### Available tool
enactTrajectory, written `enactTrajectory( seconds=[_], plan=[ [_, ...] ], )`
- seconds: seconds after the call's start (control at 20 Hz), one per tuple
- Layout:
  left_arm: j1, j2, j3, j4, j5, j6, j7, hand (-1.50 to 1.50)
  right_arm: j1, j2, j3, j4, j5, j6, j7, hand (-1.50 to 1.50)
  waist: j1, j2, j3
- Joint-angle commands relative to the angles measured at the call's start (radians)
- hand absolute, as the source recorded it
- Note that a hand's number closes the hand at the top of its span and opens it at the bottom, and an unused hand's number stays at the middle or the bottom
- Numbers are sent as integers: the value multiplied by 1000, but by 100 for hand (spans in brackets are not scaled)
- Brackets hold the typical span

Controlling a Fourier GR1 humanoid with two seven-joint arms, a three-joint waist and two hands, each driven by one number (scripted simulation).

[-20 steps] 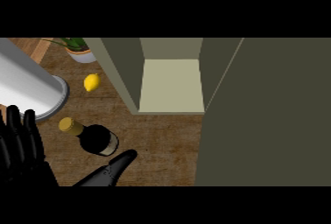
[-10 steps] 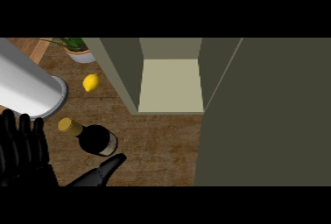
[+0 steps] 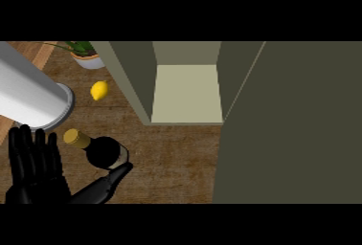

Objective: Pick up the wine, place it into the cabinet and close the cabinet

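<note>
Head view gives us the wine [image 3: 105, 151] standing upright on the wooden table [image 3: 176, 158], its yellow cap toward the left and its dark body just in front of the open cabinet [image 3: 185, 93]. The cabinet's pale shelf is bare where it shows, and its door [image 3: 297, 124] stands swung out at the right, filling that side of the view.

We read this as the reaching step: the bottle is not yet held. Our left hand [image 3: 106, 184] comes in from the lower edge with its fingers [image 3: 121, 170] stretched straight, its thumb tip touching or just short of the bottle's lower side; we cannot tell which. Nothing is curled round the glass. That hand [image 3: 34, 167] rests open at the lower left, fingers up, just beside the bottle's cap.

Next, we judge, the left hand must come alongside the bottle's body and curl round it before any lift, then carry it up and right onto the shelf.

A lemon [image 3: 99, 90], a potted plant [image 3: 86, 55] and a large grey cylinder [image 3: 32, 95] lie to the left, apart from the bottle.
</note>
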Motion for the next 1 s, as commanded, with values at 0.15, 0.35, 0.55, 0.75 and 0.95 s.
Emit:
enactTrajectory(
  seconds=[0.15, 0.35, 0.55, 0.75, 0.95],
  plan=[
    [69, -49, 103, 113, 204, -80, -280, -150, 30, -15, -42, -185, -94, -6, 97, -150, 2, -1, 1],
    [130, -99, 171, 206, 369, -221, -485, -150, -44, -3, -26, -109, -39, -28, 94, -150, 9, 0, 0],
    [77, -142, 222, 318, 393, -265, -546, -150, -42, -31, -48, -186, -83, -23, 164, -150, 1, 0, 1],
    [186, -154, 279, 386, 491, -409, -694, -150, -33, 11, 10, -167, -24, -46, 129, -150, 6, -2, 1],
    [109, -132, 280, 407, 484, -429, -629, -150, -108, -25, -71, -157, -96, -40, 195, -150, 4, 0, 2]
  ],
)
